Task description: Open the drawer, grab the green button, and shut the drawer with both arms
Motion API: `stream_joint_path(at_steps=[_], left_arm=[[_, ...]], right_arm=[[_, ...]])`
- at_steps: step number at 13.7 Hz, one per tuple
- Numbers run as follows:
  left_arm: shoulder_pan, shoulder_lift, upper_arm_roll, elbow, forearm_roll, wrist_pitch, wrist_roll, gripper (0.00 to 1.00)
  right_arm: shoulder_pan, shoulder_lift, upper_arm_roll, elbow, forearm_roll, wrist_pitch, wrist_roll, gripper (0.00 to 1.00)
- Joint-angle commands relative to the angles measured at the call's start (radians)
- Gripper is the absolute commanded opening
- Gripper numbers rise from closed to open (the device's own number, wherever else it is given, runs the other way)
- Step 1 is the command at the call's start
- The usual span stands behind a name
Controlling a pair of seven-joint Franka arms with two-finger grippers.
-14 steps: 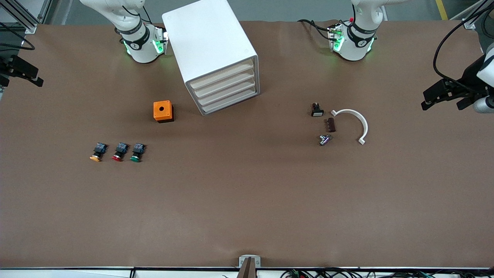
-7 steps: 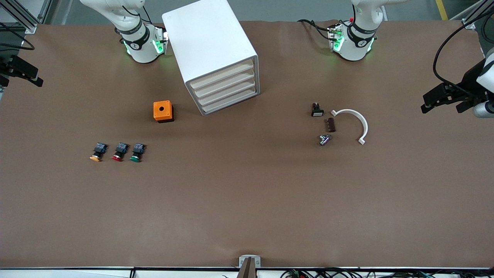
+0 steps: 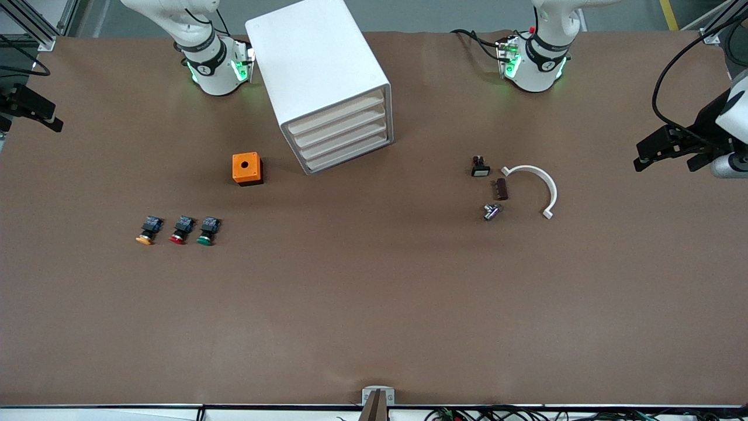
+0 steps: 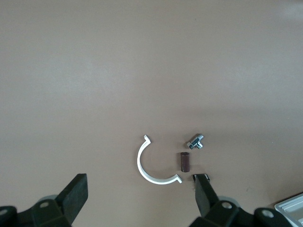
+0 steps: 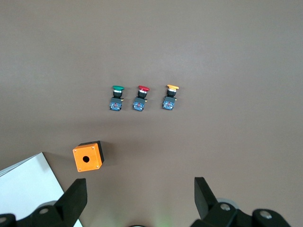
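The white cabinet stands near the robots' bases, and all of its cream drawer fronts are shut. The green-capped button lies on the table toward the right arm's end, last in a row with a red-capped button and an orange-capped one. It shows again in the right wrist view as the green button. My right gripper hangs open and empty over the table's end, also seen as the right gripper. My left gripper hangs open and empty over the other end, its own view showing the left gripper.
An orange box with a round hole sits beside the cabinet. Toward the left arm's end lie a white curved clip, a brown block, a metal fitting and a small black part.
The left gripper has drifted a little toward the table's middle and the right gripper has stayed in place. Nothing on the table has moved.
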Motion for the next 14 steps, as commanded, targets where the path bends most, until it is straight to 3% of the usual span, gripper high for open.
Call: stream_joint_path(at_steps=[1, 8, 14], left_arm=[[-0.14, 0.008, 0.147, 0.027, 0.025, -0.026, -0.005, 1.0], [-0.127, 0.016, 0.164, 0.027, 0.023, -0.024, -0.004, 1.0], [-0.07, 0.028, 0.123, 0.028, 0.021, -0.026, 0.004, 1.0]], right_arm=[[0.007, -0.018, 0.006, -0.008, -0.013, 0.005, -0.001, 1.0], [0.007, -0.016, 0.006, -0.008, -0.013, 0.011, -0.001, 1.0], [0.005, -0.016, 0.004, -0.008, -0.004, 0.012, 0.003, 1.0]])
